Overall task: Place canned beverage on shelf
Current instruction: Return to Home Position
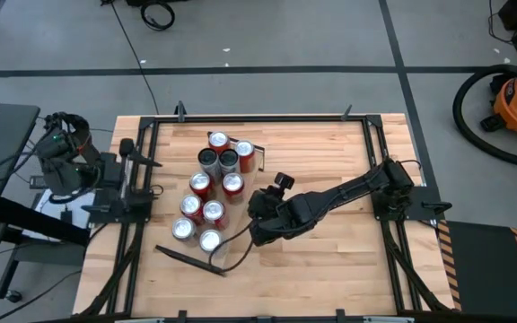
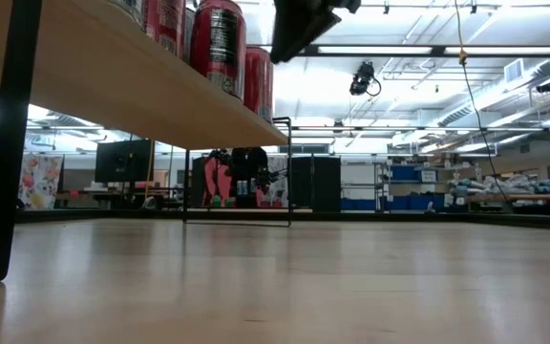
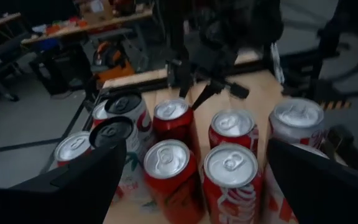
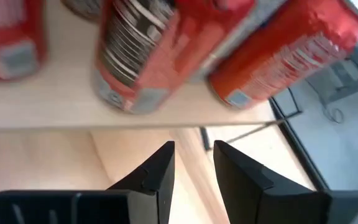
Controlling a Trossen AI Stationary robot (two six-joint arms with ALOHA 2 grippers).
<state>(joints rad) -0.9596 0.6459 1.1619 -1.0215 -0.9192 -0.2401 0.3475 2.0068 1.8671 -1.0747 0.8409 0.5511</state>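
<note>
- Hovering at can height just beside the shelf point(image 4: 55, 102), my right pincer point(image 4: 194, 152) is narrow and holds nothing.
- Cans point(image 1: 212, 212) stand packed on that shelf, at the middle of the table point(image 1: 330, 260); a careless swing home could clip the nearest and topple its neighbours.
- A knock to the shelf's edge could shake every can.
- My left pincer point(image 3: 191, 155), wide, waits at left.
</note>
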